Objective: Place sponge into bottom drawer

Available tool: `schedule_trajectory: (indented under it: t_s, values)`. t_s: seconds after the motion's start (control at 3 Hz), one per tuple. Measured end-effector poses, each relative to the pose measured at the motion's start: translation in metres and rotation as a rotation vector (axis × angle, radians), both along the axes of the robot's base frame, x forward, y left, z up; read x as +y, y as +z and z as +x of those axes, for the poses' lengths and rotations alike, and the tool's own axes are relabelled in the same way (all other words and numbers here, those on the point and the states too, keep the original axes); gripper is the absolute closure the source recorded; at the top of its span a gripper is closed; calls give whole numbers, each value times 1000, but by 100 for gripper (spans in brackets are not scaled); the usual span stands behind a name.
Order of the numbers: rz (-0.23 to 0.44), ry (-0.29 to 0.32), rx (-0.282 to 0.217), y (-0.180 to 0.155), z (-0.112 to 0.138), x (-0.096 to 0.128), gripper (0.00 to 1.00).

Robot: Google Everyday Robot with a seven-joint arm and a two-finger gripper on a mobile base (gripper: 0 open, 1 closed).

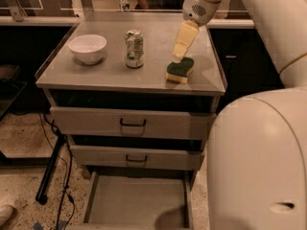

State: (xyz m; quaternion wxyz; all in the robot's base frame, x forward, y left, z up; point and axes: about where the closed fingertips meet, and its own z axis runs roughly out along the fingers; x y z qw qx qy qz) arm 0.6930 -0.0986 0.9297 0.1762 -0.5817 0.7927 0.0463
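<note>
The sponge (180,70), dark green on top with a yellow base, lies on the grey cabinet top (110,73) near its right front corner. My gripper (179,55) hangs from the white arm over the sponge, pointing down at it. Whether it touches the sponge is unclear. The bottom drawer (136,200) is pulled out at floor level, and its flat grey floor has nothing on it. The two upper drawers with black handles (132,123) are closed.
A white bowl (88,48) and a drink can (134,48) stand on the cabinet top left of the sponge. My white body (259,162) fills the right foreground. Black cables and a stand leg (53,171) lie on the floor at the left.
</note>
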Motion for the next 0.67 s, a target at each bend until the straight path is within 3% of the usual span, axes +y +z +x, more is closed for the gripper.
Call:
schedule_trajectory:
  t_s: [0.67]
  values:
    - [1,-26,24,-24,22,-9,0]
